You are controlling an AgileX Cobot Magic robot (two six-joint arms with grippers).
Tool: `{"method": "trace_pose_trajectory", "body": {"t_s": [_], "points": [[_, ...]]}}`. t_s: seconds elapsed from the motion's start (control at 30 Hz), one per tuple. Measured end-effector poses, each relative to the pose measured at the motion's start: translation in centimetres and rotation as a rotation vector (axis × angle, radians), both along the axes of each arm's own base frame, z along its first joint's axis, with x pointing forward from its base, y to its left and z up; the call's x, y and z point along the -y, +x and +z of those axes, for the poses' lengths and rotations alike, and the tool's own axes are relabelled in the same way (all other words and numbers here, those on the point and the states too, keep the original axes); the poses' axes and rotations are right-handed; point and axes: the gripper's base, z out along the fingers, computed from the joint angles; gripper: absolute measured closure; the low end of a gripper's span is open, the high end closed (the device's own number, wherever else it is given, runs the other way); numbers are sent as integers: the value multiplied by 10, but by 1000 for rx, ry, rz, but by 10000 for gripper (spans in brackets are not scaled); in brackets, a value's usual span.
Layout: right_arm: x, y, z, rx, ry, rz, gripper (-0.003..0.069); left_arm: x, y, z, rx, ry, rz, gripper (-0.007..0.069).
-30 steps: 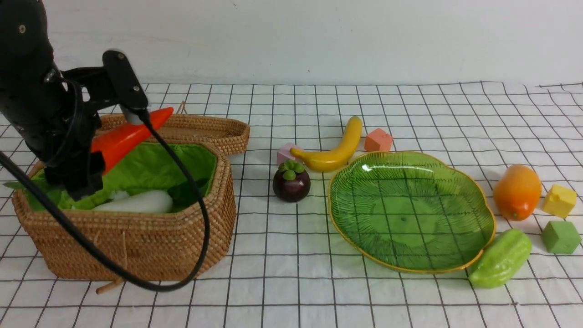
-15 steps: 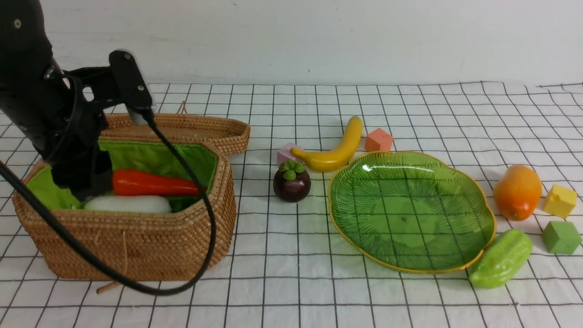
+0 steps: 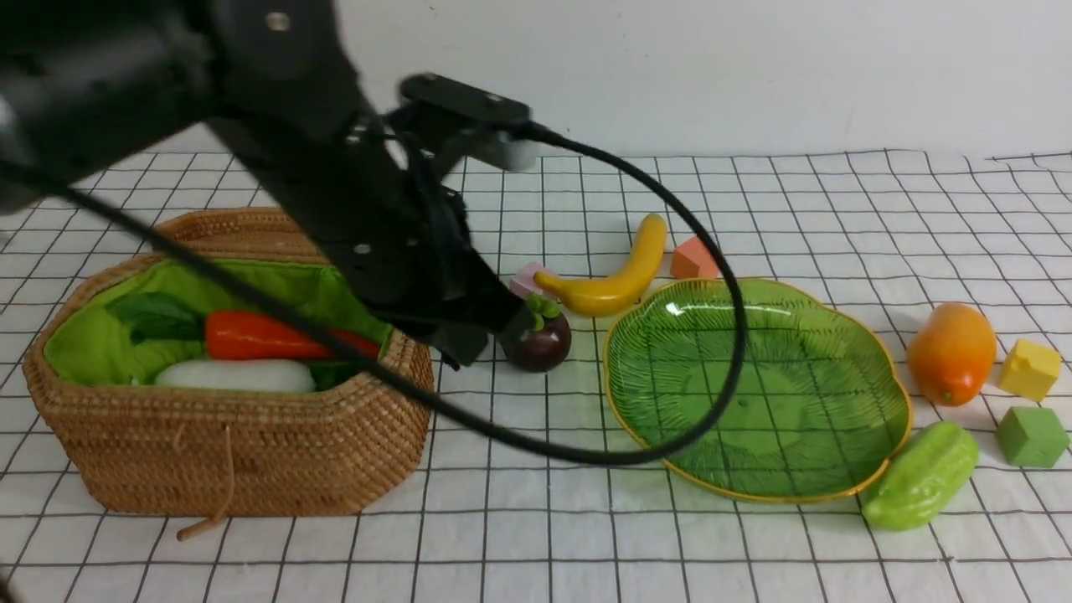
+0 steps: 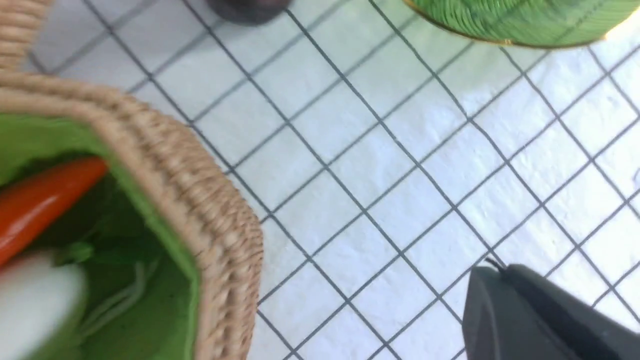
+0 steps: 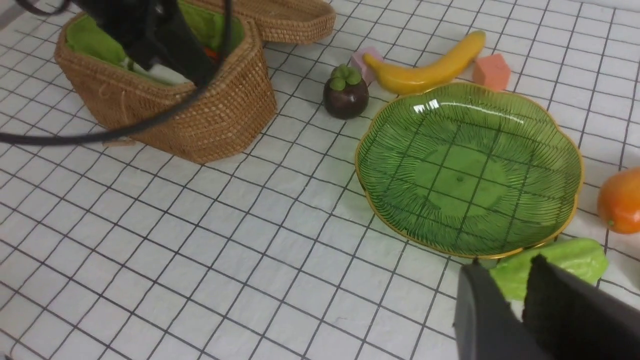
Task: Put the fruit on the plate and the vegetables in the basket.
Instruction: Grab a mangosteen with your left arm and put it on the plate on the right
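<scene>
In the front view we saw the left pincer [image 3: 469, 342] closed and empty just beside the round dark purple mangosteen [image 3: 543, 342], which sat on the table [image 3: 536, 519] toward the leaf-ribbed green glass plate [image 3: 754, 394]. The left wrist view showed it beyond the woven wicker basket [image 4: 220, 200]. In the right wrist view the right pincer [image 5: 505, 272] stood slightly parted, empty, well apart from it.

On a white black-gridded cloth [image 3: 536, 536], a small pink cube [image 3: 524, 280] and an orange cube [image 3: 693, 258] lay well apart from a yellow cube [image 3: 1028, 368] beside a green cube [image 3: 1030, 435].
</scene>
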Motion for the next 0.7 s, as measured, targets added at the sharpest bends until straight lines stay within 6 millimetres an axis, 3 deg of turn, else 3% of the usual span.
{"method": "trace_pose_trajectory", "body": {"t_s": [0.1, 0.13, 0.17, 0.2, 0.23, 0.4, 0.43, 0.47, 0.57, 0.7], "points": [[0, -1, -1, -13, 0, 5, 497, 21, 34, -14, -16, 37, -17, 568], [0, -1, -1, -15, -1, 5, 497, 21, 35, -10, -4, 34, -19, 568], [0, -2, -2, -31, -9, 9, 494, 33, 59, -26, 11, 61, -35, 494], [0, -2, -2, -31, -9, 9, 494, 34, 62, -23, 32, 65, -39, 475], [0, -3, -4, -48, -17, 12, 492, 42, 80, -29, 68, 81, -44, 387], [0, -4, -5, -63, -26, 14, 487, 53, 108, -48, 130, 124, -60, 119], [0, -4, -5, -63, -26, 14, 487, 54, 109, -50, 128, 125, -60, 119], [0, -4, -5, -65, -27, 15, 487, 55, 116, -60, 143, 156, -63, 49], [0, -4, -6, -77, -29, 19, 487, 54, 126, -79, 168, 224, -68, -26], [0, -6, -7, -94, -30, 28, 487, 57, 134, -99, 173, 246, -73, -38]]}}
